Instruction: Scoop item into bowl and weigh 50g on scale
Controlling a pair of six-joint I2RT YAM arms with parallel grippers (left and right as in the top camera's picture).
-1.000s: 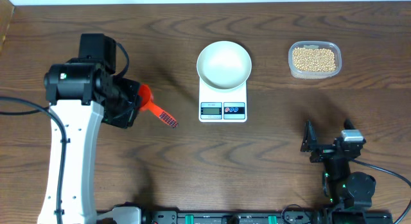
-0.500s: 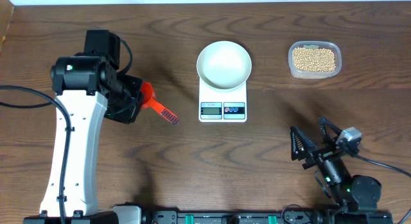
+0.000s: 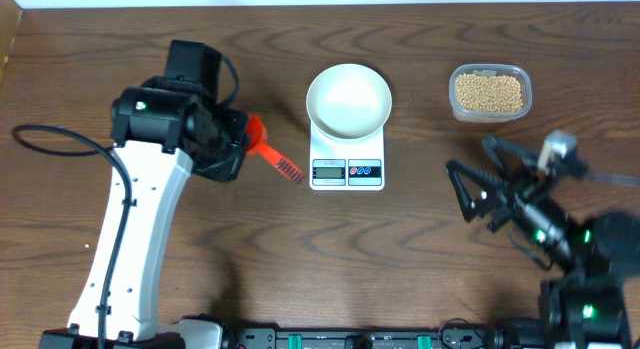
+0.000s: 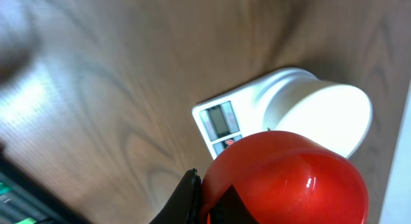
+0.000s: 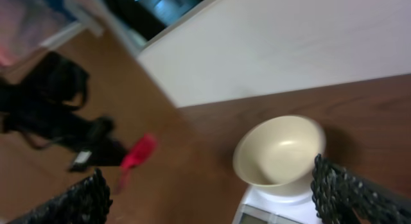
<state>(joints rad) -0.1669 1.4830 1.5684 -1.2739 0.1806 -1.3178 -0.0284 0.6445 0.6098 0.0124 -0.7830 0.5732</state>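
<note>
Overhead view: I am holding the left gripper (image 3: pixel 238 141) clenched on a red scoop (image 3: pixel 256 139), left of the scale (image 3: pixel 347 159) and apart from it. The scoop's red part is lying against the fingers, and its dark patterned end (image 3: pixel 290 170) is pointing down and right toward the scale's front corner. The white bowl (image 3: pixel 348 99) is sitting on the rear part of the scale, overhanging the platform on both sides, with the grey display (image 3: pixel 329 170) and the red and blue buttons (image 3: pixel 364 170) lying uncovered in front of it. The beans (image 3: pixel 489 92) are lying in a clear plastic tub (image 3: pixel 489 113) at the far right of the wooden table (image 3: pixel 400 259), well apart from the scale. I am keeping the right gripper (image 3: pixel 485 174) in front of the tub, its jaws spread wide and gripping nothing.

Left wrist view: the scoop's glossy red dome (image 4: pixel 289 179) is filling the lower frame beside two dark fingers (image 4: pixel 186 198); beyond it, the scale (image 4: pixel 225 121) and bowl (image 4: pixel 321 112) are showing.

Right wrist view (blurred): two ribbed black fingertips (image 5: pixel 70 201) are standing far apart at the frame's lower corners, with the bowl (image 5: pixel 279 150) between them and the red scoop (image 5: pixel 138 156) to the left.
</note>
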